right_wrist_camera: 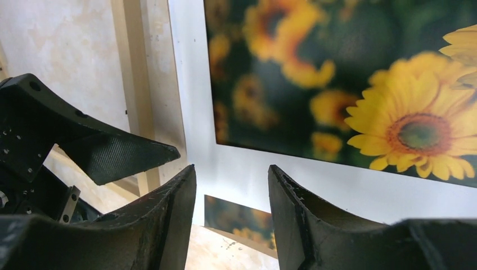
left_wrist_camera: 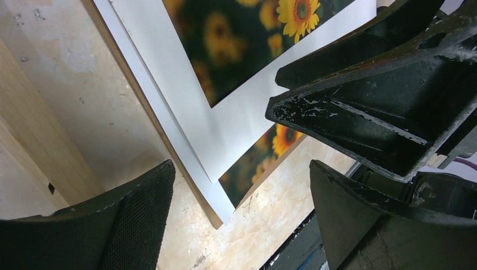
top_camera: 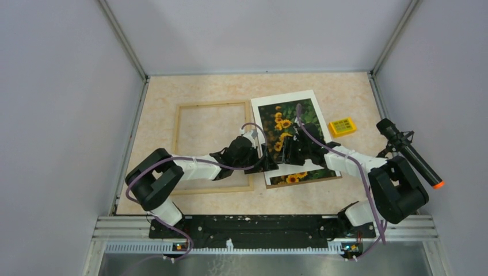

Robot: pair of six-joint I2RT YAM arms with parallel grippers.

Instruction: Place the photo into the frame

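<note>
The sunflower photo (top_camera: 286, 123) lies right of centre under a white mat (top_camera: 262, 103), on a brown backing board (top_camera: 305, 183); a strip of it sticks out below the mat. The light wood frame (top_camera: 177, 144) lies to its left, holding nothing. My left gripper (top_camera: 269, 163) is open at the stack's near-left corner; that corner shows between its fingers (left_wrist_camera: 241, 169). My right gripper (top_camera: 286, 150) is open just beside it, over the mat's lower border (right_wrist_camera: 230, 191). The photo (right_wrist_camera: 337, 73) takes up much of the right wrist view. Neither gripper holds anything.
A small yellow block (top_camera: 342, 126) lies right of the photo. A black microphone with an orange tip (top_camera: 411, 154) stands by the right arm. The frame's right bar (right_wrist_camera: 130, 84) runs close to the mat's left edge. Grey walls enclose the table.
</note>
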